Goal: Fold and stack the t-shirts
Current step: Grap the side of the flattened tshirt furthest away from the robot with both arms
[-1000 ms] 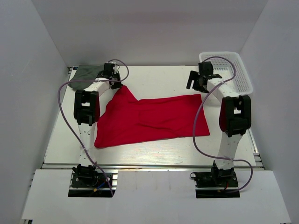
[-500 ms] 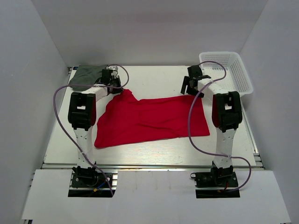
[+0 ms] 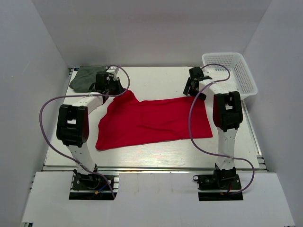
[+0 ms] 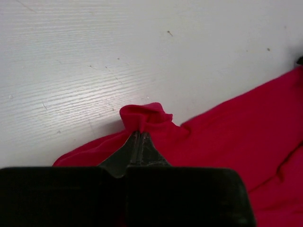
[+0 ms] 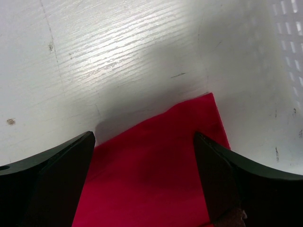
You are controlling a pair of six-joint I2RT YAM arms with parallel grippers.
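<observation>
The bright red t-shirt (image 3: 154, 120) lies spread across the middle of the table. My left gripper (image 3: 115, 87) is shut on its far left corner; in the left wrist view the fingertips (image 4: 140, 135) pinch a bunched fold of red cloth (image 4: 144, 116). My right gripper (image 3: 194, 88) is open above the shirt's far right corner (image 5: 201, 118), its fingers (image 5: 71, 156) wide on both sides of the cloth. The dark grey-green t-shirt (image 3: 84, 77) lies folded at the far left corner of the table.
A white plastic mesh basket (image 3: 234, 71) stands at the far right corner, just right of my right gripper; its wall shows in the right wrist view (image 5: 289, 52). White walls enclose the table on three sides.
My left arm has swung left, its gripper staying at the shirt's far left corner. My right gripper has moved down to the shirt's far right corner.
</observation>
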